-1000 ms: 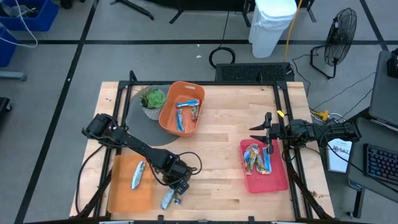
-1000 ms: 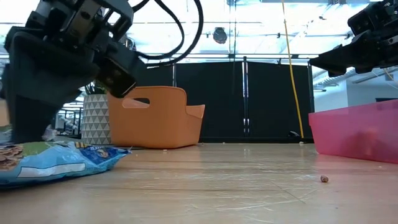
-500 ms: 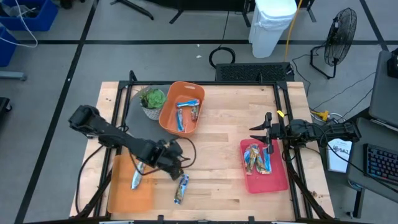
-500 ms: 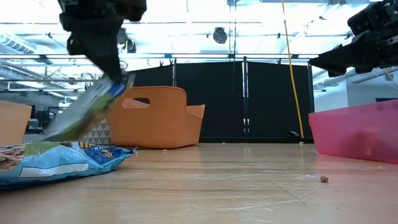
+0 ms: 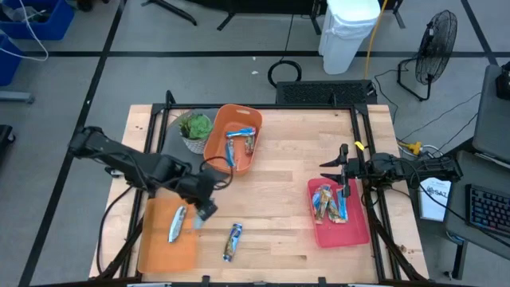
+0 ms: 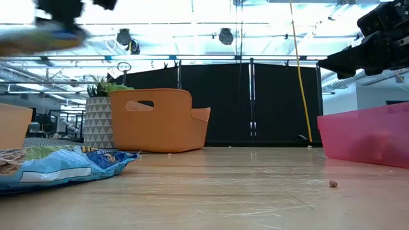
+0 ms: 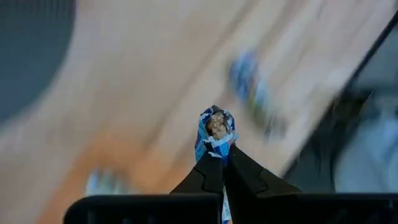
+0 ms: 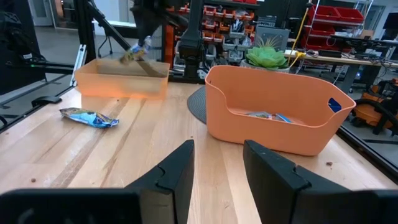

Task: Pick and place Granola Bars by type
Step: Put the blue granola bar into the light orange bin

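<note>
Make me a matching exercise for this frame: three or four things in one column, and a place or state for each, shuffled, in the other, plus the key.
Things
1. left claw
2. right claw
3. loose bar
4. plant

Places or states
A. lying on bare table near the front edge
B. open, holding nothing, above the red bin
C. standing beside the orange basket
D. shut on a blue bar, by the orange tray

Pairs: 1-D, 2-B, 3-A, 4-C

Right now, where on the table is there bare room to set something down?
Bare wood lies between the orange basket and the pink tray, and along the far right edge. It is crowded by the left gripper, the orange tray and the loose bar.
</note>
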`<action>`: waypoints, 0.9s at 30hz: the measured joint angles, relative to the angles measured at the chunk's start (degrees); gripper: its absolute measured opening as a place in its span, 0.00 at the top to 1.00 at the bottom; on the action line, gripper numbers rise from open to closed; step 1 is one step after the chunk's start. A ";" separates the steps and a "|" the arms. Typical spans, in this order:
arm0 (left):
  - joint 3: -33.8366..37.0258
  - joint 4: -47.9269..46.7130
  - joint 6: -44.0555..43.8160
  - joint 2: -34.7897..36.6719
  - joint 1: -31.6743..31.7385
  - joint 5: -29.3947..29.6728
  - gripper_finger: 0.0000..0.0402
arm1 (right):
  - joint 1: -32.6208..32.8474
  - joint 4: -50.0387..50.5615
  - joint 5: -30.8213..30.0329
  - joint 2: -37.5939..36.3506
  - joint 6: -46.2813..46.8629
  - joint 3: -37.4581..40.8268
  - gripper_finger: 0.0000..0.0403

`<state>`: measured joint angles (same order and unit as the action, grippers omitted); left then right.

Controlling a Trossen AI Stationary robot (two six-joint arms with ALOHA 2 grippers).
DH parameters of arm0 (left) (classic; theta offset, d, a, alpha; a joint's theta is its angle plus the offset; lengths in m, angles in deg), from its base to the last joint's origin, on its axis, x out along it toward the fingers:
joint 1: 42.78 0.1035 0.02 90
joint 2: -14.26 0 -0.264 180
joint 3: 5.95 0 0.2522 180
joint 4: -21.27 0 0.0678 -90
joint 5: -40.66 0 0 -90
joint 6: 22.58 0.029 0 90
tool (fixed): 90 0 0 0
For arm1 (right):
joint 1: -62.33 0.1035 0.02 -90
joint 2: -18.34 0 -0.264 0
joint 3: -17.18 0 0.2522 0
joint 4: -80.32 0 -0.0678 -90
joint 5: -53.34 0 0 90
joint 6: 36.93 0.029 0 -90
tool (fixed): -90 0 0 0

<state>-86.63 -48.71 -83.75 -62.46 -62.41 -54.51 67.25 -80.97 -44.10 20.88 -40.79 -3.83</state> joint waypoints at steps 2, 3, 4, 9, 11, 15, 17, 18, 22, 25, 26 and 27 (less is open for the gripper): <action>0.00 -6.02 -0.90 0.96 0.33 -7.04 0.99 | 0.00 0.00 0.00 0.00 0.00 0.00 0.68; -0.02 -9.35 -2.08 1.18 0.34 -9.88 0.99 | 0.00 0.00 0.00 0.00 0.00 0.00 0.68; -0.02 -13.11 -3.92 1.26 0.25 -12.21 0.99 | 0.00 -0.02 0.00 0.00 0.00 0.00 0.68; -0.02 -27.52 -17.73 0.65 -1.03 -14.34 0.99 | 0.00 0.00 0.00 0.00 0.00 0.00 0.68; -0.02 -30.22 -21.23 -0.77 -1.73 -14.27 0.99 | -0.02 0.02 0.00 0.00 0.00 0.00 0.68; -0.04 -32.41 -26.87 -3.61 -3.26 -13.34 0.99 | -0.01 0.01 0.00 -0.02 0.01 0.00 0.68; -0.04 -33.53 -31.77 -4.99 -3.92 -12.75 0.99 | -0.02 0.00 0.00 -0.02 0.00 0.00 0.68; -0.02 -34.02 -33.81 -5.87 -4.33 -12.75 0.99 | -0.02 0.02 0.00 -0.02 0.00 0.00 0.68; 0.57 -33.69 -38.72 -8.87 -6.27 -14.02 0.99 | -0.02 0.01 0.00 -0.02 0.01 0.00 0.68; 0.61 -31.50 -39.38 -10.35 -7.23 -16.87 0.99 | -0.01 0.01 0.00 -0.02 0.01 0.00 0.68; 0.61 -30.15 -39.53 -10.36 -7.44 -16.83 0.99 | -0.01 0.01 0.00 -0.01 0.00 0.00 0.68; 0.60 -29.24 -39.77 -10.31 -7.56 -16.50 0.99 | -0.02 0.00 0.00 -0.02 0.00 0.00 0.68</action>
<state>-86.03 -77.94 -123.52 -72.77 -69.97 -71.01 67.23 -80.97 -44.10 20.87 -40.79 -3.83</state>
